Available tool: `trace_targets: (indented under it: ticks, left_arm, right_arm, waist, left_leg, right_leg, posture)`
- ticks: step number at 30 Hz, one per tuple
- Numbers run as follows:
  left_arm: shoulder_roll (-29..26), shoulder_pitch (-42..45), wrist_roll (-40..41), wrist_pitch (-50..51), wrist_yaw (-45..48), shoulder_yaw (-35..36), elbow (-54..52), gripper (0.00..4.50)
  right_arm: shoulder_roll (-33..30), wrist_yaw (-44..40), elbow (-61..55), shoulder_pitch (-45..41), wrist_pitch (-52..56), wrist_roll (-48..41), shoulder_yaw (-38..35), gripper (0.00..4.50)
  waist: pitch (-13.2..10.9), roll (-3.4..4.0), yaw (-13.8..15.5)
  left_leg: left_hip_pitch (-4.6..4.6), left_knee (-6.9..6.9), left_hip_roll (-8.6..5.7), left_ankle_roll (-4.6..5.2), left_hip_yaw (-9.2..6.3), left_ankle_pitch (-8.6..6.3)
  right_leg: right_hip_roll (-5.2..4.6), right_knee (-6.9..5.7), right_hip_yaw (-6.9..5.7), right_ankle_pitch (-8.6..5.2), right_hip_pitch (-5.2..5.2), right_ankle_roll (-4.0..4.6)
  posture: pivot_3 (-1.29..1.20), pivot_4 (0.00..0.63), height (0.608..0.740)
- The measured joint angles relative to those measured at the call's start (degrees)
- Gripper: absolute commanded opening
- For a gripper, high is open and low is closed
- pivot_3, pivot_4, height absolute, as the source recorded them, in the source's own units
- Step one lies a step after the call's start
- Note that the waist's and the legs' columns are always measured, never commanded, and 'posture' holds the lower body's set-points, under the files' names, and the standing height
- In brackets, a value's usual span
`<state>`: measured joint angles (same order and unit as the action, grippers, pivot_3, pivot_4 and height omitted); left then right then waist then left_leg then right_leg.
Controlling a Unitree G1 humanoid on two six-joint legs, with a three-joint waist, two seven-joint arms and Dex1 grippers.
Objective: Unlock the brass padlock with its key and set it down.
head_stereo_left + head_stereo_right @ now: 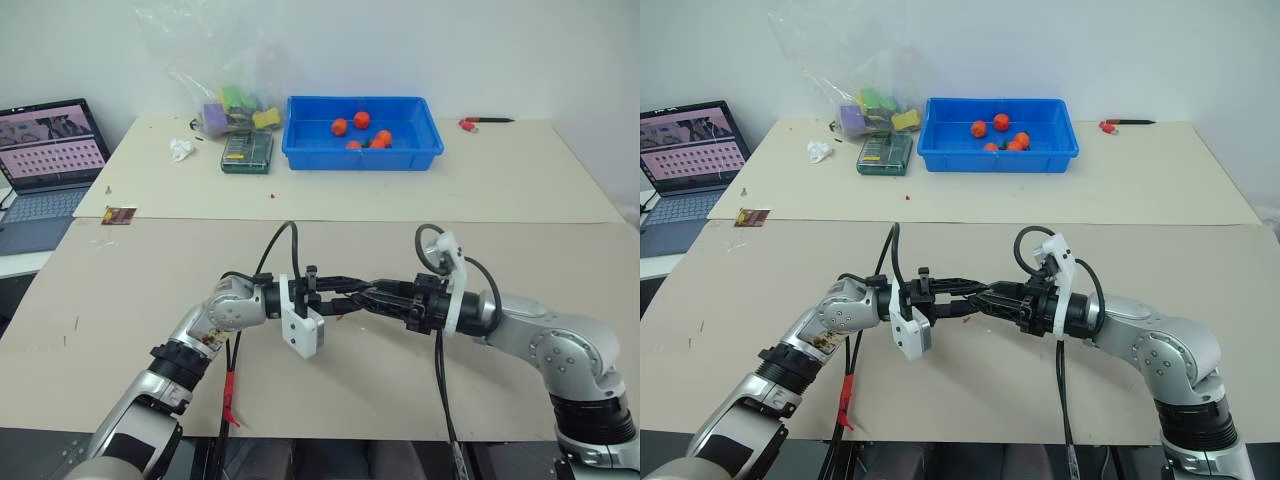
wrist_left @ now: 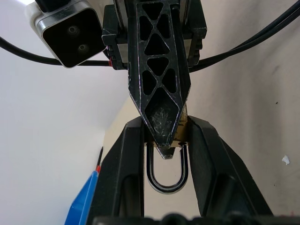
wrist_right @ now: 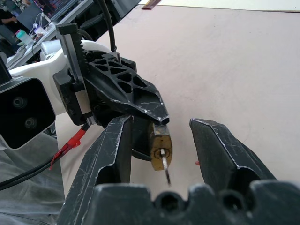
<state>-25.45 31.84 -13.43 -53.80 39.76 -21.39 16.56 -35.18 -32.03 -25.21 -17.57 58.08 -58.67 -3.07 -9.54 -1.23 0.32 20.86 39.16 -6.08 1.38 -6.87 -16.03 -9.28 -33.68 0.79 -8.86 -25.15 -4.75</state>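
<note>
There were two grippers, the left gripper (image 1: 338, 293) and the right gripper (image 1: 352, 297), meeting over the near part of the surface (image 1: 330, 190). One brass padlock (image 3: 160, 144) sat between them, with one key (image 3: 166, 164) in it. On the far side stood one blue bin (image 1: 362, 148) holding five orange-red balls (image 1: 361, 120). Left of it lay one green box (image 1: 247, 152), one clear plastic bag (image 1: 215, 70) of coloured blocks and one crumpled white scrap (image 1: 181, 149). One laptop (image 1: 45, 165) stood at the far left, one small card (image 1: 119, 215) lay near it, and one red-handled pen (image 1: 484, 122) lay far right.

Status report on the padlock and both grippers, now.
Left gripper shut on brass padlock, held above table. Key seated in keyhole. Right gripper open, fingers straddling padlock. Nothing in the way.
</note>
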Motion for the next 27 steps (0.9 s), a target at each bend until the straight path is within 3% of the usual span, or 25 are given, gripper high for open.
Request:
trace_targets:
  ticks: [6, 27]
  left_arm:
    - [0.11, 1.26, 0.07, -0.1, -0.64, 0.1, -0.08, 0.8]
    - [0.14, 1.24, 1.31, 1.51, -0.55, -0.06, -0.65, 0.8]
  right_arm:
    - [-0.36, 0.16, -0.24, -0.01, 0.13, -0.69, -0.75, 0.11]
    - [-0.38, 0.17, -0.23, -0.58, 0.12, -0.65, -1.03, 0.11]
  waist:
    - [0.0, 0.0, 0.02]
    - [0.0, 0.0, 0.0]
  left_leg:
    - [0.0, 0.0, -0.01, 0.0, 0.0, 0.0]
    - [0.0, 0.0, -0.01, 0.0, 0.01, 0.0]
  right_leg:
    - [0.0, 0.01, 0.0, 0.0, 0.01, 0.0]
    - [0.0, 0.0, 0.0, 0.0, 0.0, 0.0]
  posture:
    - [0.0, 0.15, 0.74]
    - [0.0, 0.15, 0.74]
